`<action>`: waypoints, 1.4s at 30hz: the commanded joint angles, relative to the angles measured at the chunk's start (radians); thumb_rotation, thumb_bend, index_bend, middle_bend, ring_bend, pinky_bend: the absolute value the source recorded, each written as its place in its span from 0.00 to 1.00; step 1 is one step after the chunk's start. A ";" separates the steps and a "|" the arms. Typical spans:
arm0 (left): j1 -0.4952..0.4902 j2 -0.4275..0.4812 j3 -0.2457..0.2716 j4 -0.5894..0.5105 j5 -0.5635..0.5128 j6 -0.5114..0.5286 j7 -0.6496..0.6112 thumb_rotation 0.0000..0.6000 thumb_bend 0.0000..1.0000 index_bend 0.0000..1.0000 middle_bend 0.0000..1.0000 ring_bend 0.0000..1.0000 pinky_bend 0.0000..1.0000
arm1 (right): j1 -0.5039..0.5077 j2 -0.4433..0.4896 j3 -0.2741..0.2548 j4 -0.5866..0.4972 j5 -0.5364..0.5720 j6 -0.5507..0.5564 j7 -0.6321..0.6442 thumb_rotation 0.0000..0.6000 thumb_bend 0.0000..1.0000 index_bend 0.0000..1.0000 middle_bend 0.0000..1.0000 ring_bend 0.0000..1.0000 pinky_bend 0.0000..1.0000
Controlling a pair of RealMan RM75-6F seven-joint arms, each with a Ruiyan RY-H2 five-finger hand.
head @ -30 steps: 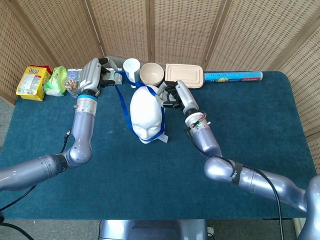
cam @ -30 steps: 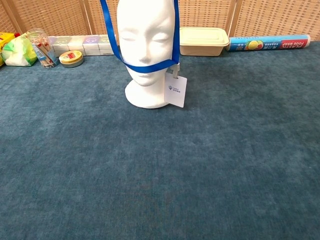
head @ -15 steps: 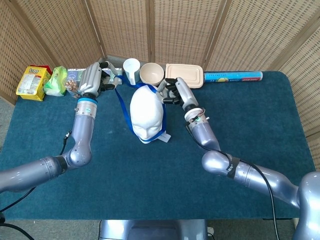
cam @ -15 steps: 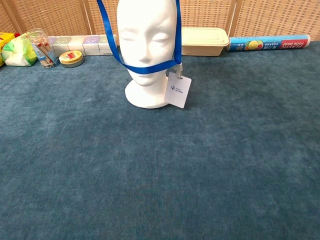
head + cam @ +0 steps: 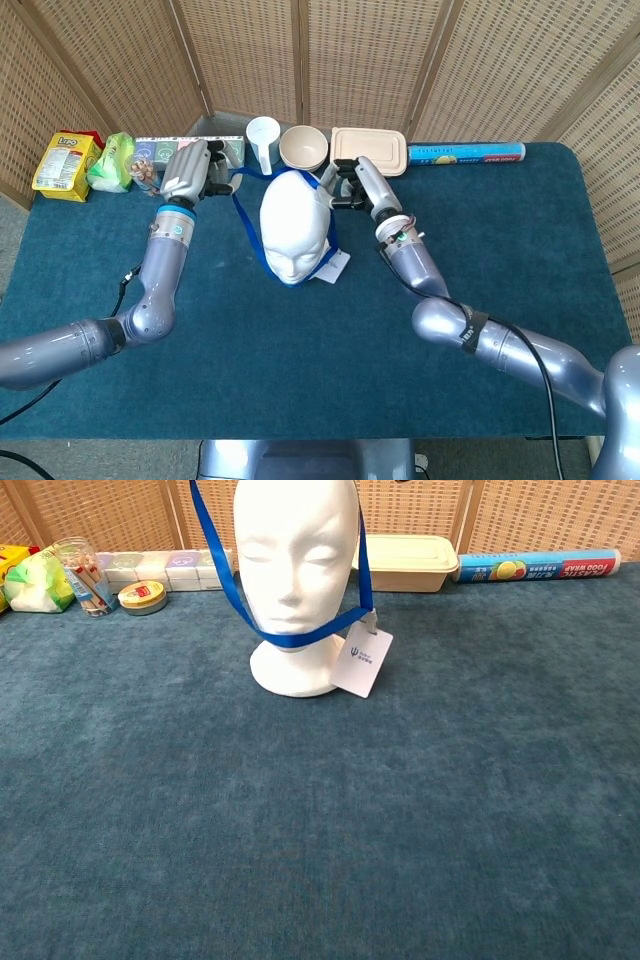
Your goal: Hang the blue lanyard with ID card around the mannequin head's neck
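Lanyard (image 5: 222,575) between both hands' fingers (image 5: 336,196).

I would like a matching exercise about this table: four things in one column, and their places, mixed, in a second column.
Things:
1. ID card
2. food wrap roll
3. blue lanyard
4. lidded food box

Places:
A. far right, at the table's back edge
B. looped under the mannequin head's chin
C. hanging beside the head's base
D. behind the head, left of the roll

Pairs: 1-C, 2-A, 3-B, 4-D
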 commanded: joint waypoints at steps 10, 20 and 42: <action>-0.007 0.044 0.033 -0.037 -0.067 -0.037 0.051 1.00 0.27 0.18 0.28 0.14 0.25 | 0.001 0.030 -0.018 0.041 -0.016 -0.126 0.042 0.91 0.51 0.37 0.37 0.47 0.54; 0.004 0.055 0.040 -0.063 -0.024 -0.023 0.024 0.94 0.21 0.12 0.23 0.10 0.22 | -0.022 0.067 -0.018 0.027 -0.079 -0.201 0.110 0.72 0.48 0.31 0.28 0.30 0.30; 0.069 0.118 0.049 -0.149 0.047 -0.010 -0.060 0.87 0.19 0.11 0.22 0.09 0.22 | -0.105 0.126 -0.003 -0.036 -0.205 -0.184 0.247 0.69 0.42 0.28 0.26 0.25 0.26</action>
